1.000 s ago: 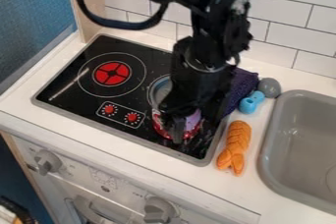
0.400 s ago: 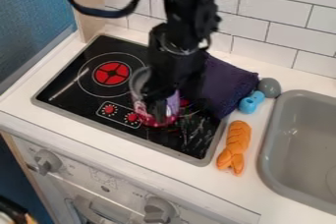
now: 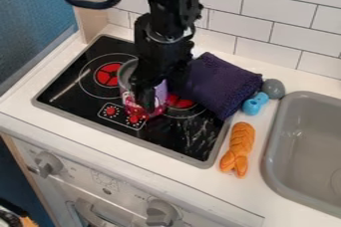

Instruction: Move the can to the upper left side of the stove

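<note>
Leftward across the stove [image 3: 166, 136], and a little toward its back, the can [image 3: 160, 93] has travelled with my gripper [image 3: 144, 101] since the earlier frame. I have it clamped between my fingers, near the middle of the stove, short of its upper left side. Whether its base touches the stove, I cannot tell.

The can and my gripper overlap the right part of the stove's left burner [image 3: 108, 74] in this view. The red dials [image 3: 135, 119] of the stove's printed control panel sit just in front of the can, and the stove's right burner [image 3: 180, 102] shows beside it.

At the stove's back right, a purple cloth [image 3: 223, 86] lies bunched over the edge, close beside my arm. Right of the stove, on the tabletop [image 3: 200, 183], are a grey rounded thing [image 3: 273, 88], a blue toy [image 3: 254, 104] and, nearer its front corner, an orange braided toy [image 3: 238, 149]. Farther right of the stove is the sink [image 3: 309, 141].
</note>
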`<state>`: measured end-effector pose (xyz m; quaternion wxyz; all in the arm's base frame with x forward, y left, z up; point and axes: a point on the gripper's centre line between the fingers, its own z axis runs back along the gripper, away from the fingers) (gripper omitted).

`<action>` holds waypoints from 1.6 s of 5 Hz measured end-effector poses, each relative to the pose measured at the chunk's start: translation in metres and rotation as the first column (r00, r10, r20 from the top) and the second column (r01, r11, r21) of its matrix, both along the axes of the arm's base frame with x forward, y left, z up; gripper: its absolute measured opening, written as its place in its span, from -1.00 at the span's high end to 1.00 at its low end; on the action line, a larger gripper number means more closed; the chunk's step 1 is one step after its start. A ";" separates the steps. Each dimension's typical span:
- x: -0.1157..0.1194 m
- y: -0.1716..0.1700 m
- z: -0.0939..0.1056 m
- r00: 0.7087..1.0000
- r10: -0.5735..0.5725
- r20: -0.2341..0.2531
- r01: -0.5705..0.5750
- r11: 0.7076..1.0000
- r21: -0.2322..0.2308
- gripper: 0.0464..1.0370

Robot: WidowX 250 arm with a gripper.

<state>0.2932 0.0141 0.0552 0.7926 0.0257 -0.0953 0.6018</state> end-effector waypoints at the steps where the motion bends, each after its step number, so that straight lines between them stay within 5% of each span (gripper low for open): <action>1: 0.005 0.010 -0.004 1.000 0.022 -0.011 -0.022 1.000 0.004 -0.93; 5: 0.048 0.059 0.003 1.000 -0.017 0.006 0.017 1.000 -0.026 -0.93; 8: 0.055 0.091 0.007 0.999 0.039 0.027 -0.039 0.999 -0.003 -0.93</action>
